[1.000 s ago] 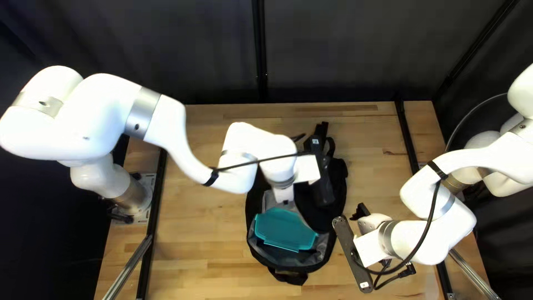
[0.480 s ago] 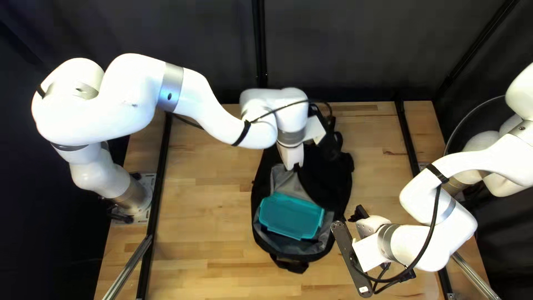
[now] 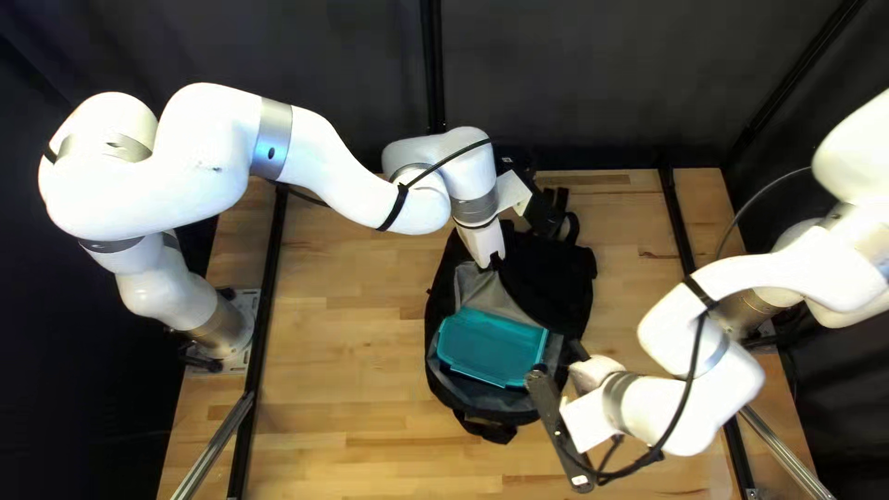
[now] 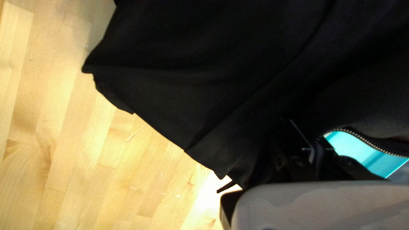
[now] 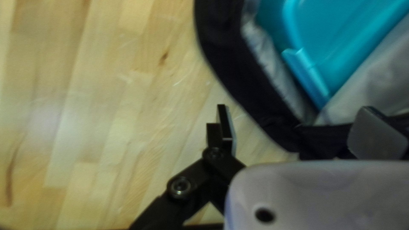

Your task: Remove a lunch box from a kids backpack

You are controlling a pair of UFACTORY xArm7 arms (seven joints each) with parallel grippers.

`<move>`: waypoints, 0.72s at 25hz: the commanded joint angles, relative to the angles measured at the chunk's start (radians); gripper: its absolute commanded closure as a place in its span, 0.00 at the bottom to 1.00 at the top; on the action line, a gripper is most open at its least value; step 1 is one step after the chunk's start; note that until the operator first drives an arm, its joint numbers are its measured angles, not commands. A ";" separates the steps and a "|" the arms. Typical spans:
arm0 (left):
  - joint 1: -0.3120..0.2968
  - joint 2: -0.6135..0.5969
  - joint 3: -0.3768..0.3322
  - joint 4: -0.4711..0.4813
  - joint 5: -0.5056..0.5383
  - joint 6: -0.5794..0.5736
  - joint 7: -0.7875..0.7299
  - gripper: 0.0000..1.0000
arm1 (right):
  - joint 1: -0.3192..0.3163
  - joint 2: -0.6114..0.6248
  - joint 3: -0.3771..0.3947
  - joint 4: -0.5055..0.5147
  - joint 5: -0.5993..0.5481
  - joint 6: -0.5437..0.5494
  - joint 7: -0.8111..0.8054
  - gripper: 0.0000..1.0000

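Note:
The black backpack [image 3: 556,287] lies unzipped on the table, and a teal lunch box [image 3: 493,346] rests in its grey-lined opening. At the backpack's upper part is my left gripper [image 3: 497,262]; in the left wrist view this gripper [image 4: 314,149] is shut on black cloth, with a zipper edge and a bit of the lunch box [image 4: 362,149] beside it. My right gripper [image 3: 576,352] is at the backpack's right side. The right wrist view shows this gripper [image 5: 300,130] open over the backpack's rim [image 5: 238,72], with the lunch box [image 5: 341,38] ahead of it.
Black straps [image 3: 567,222] stick out at the backpack's far end, beside my left arm's wrist. Wooden tabletop [image 3: 352,370] extends left of the backpack. Black rails [image 3: 681,222] run along both sides of the table.
My left gripper has moved toward the table's far edge and right, and the backpack with the lunch box has shifted the same way. Lately my right arm has moved left, closer to the backpack.

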 commanded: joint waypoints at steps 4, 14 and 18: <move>-0.019 0.026 -0.007 0.037 0.040 0.059 0.005 1.00 | 0.004 0.055 -0.014 0.057 -0.068 0.029 0.050 0.00; -0.019 0.026 -0.007 0.037 0.040 0.059 0.005 1.00 | 0.004 0.055 -0.014 0.057 -0.068 0.029 0.050 0.00; -0.019 0.026 -0.007 0.037 0.040 0.059 0.005 1.00 | 0.004 0.055 -0.014 0.057 -0.068 0.029 0.050 0.00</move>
